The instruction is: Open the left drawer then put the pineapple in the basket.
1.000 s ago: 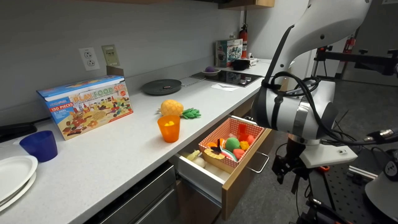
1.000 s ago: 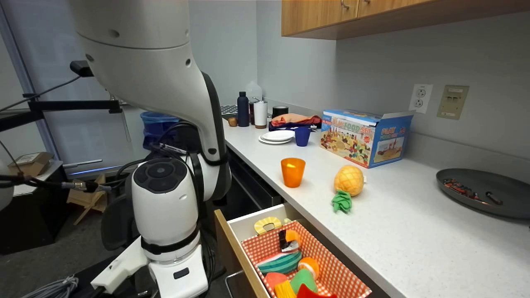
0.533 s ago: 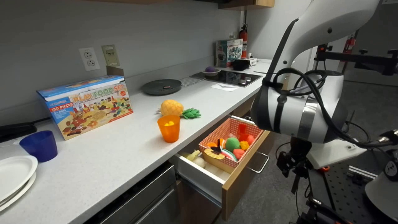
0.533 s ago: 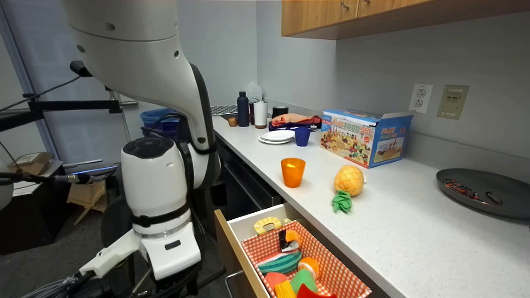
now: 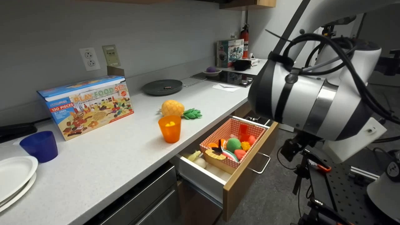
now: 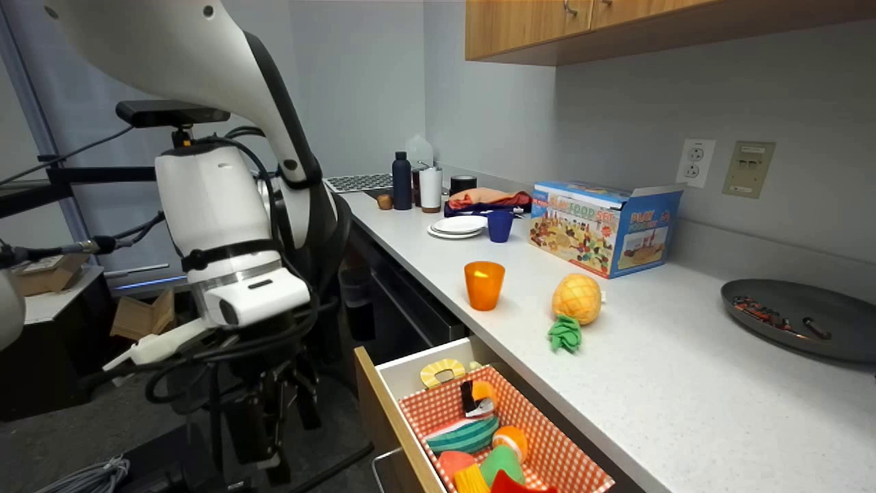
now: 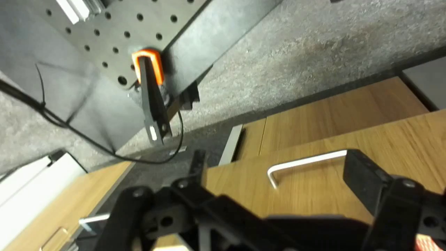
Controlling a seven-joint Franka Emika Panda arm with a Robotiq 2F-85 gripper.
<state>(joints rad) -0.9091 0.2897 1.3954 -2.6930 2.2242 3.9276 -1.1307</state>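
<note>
One pale counter (image 5: 109, 162) runs from lower left to upper right of the frame in an exterior view. Next in size: white robot arm (image 5: 297, 100), filling the right side of that frame. Wood-fronted drawer (image 5: 242, 181): standing open below the counter edge, right of centre and low in the same frame. Food-set box (image 5: 90, 106): upright on the counter, left of centre. Basket (image 6: 568, 459), red check: inside the drawer, visible in both exterior views. Dark pan (image 5: 156, 89): flat on the counter, upper centre. White plates (image 5: 14, 170): stacked, at the lower left edge.

Claw (image 7: 276, 158): fingers (image 7: 364, 177) spread wide, rising from the bottom of the wrist view. There, the finger at the right of the frame covers one end of the drawer's metal handle (image 7: 308, 160); in an exterior view I observe a gap between claw and handle.

Pineapple (image 5: 172, 109), yellow with green leaves: lying on its side on the counter, close to frame centre, leaves toward the right. Blue cup (image 5: 40, 147): upright, left, just beside the plates. Orange cup (image 5: 170, 134): upright, near the pineapple. Smallest items noted: toy food (image 5: 233, 145), several coloured pieces in the basket.
</note>
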